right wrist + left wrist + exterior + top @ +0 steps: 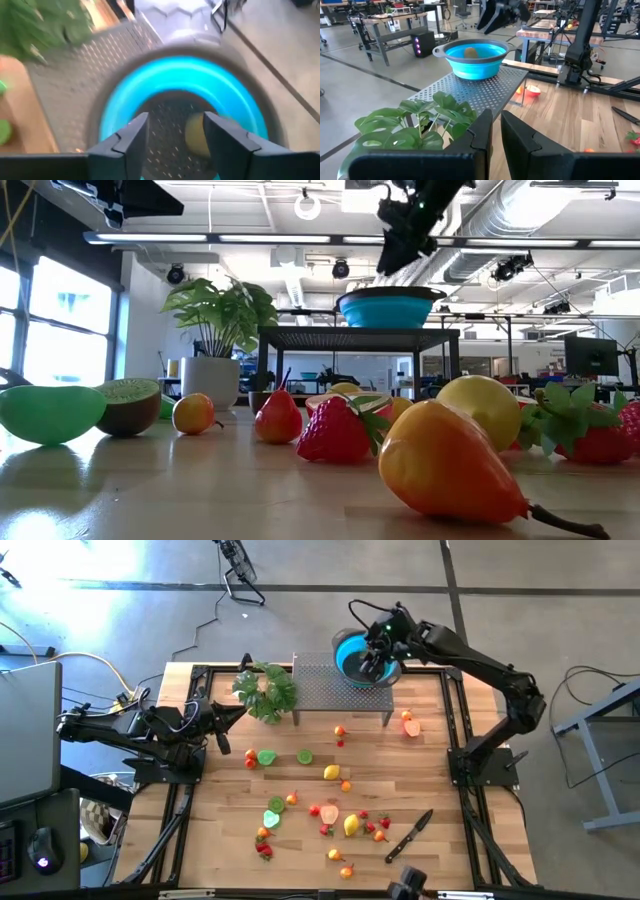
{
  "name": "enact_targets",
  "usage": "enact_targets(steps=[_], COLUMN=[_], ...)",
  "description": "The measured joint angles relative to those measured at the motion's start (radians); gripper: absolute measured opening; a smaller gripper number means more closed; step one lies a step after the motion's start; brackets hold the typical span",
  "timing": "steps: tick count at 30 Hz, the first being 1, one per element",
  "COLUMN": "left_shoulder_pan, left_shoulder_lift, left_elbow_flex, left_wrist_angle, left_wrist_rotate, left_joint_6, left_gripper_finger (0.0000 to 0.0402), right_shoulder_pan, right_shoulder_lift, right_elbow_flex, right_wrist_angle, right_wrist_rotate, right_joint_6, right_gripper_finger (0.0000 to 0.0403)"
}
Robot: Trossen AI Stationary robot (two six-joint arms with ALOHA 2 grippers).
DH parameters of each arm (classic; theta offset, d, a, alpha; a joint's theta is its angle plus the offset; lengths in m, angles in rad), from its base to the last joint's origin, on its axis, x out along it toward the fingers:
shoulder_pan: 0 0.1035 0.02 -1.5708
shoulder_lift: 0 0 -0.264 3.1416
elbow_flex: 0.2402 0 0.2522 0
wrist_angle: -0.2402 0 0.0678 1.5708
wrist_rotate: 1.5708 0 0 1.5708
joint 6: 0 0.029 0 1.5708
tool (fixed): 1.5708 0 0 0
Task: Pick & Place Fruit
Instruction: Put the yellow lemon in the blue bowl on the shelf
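- Right gripper point(172, 145): jaws stand apart with an empty gap between them, holding nothing and touching nothing; poised directly above the blue bowl point(150, 85).
- Item directly below the jaws: one yellowish-brown fruit point(197, 135), probably the kiwi, lying loose on the bowl floor, just to one side of the gap, clear of both fingers.
- Step in hand, as judged: a drop into the bowl looks complete. To do it well, lift straight up clear of the rim before swinging away, so that the bowl is not dragged off its perforated metal stand point(330, 690).
- Next pick, as judged: the halved orange-red piece point(411, 726) is among the fruit nearest these jaws, on the worktop point(300, 840) just beyond the stand's edge.
- Farther from the jaws: the rest of the fruit is scattered across the worktop, including a lemon point(331, 772), limes and strawberries; a black-handled knife point(410, 835) lies among them.
- Left gripper point(496, 135): jaws nearly shut, a thin slit only, holding nothing; parked at the far side of the worktop beside the leafy plant point(265, 690).
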Motion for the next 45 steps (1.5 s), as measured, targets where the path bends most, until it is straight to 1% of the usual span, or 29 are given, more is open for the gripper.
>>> enact_targets(steps=[9,16,19,23,30,33,37,41,45], left_shoulder_pan=[0.0,0.0,0.0,0.0,0.0,0.0,0.0,0.0,0.0], left_shoulder_lift=[0.0,0.0,0.0,0.0,0.0,0.0,0.0,0.0,0.0], left_elbow_flex=[0.0,0.0,0.0,0.0,0.0,0.0,0.0,0.0,0.0], left_wrist_angle=[0.0,0.001,0.001,0.001,0.001,0.001,0.001,0.001,0.001], left_wrist_rotate=[0.0,0.019,0.036,0.037,0.044,0.095,0.138,0.157,0.169], left_joint_6=[0.0,0.004,0.004,0.004,0.0,0.0,0.0,0.0,0.0], left_gripper_finger=[0.0035,0.0035,0.0035,0.0035,0.0035,0.0035,0.0035,0.0035,0.0035], right_shoulder_pan=[0.084,0.157,0.192,0.231,0.288,0.311,0.332,0.355,0.385], right_shoulder_lift=[-0.041,-0.041,-0.041,-0.041,-0.041,-0.041,-0.041,-0.041,-0.041], right_elbow_flex=[0.0,0.0,0.0,0.0,0.0,0.0,0.0,0.0,0.0], right_wrist_angle=[0.105,0.209,0.252,0.3,0.304,0.304,0.304,0.304,0.304], right_wrist_rotate=[0.001,-0.001,-0.02,-0.075,-0.151,-0.153,-0.153,-0.154,-0.156], right_joint_6=[0.027,0.028,0.028,0.028,0.033,0.089,0.173,0.238,0.248], right_gripper_finger=[0.012,0.009,0.0081,0.0074,0.0075,0.0072,0.0068,0.0068,0.0068])
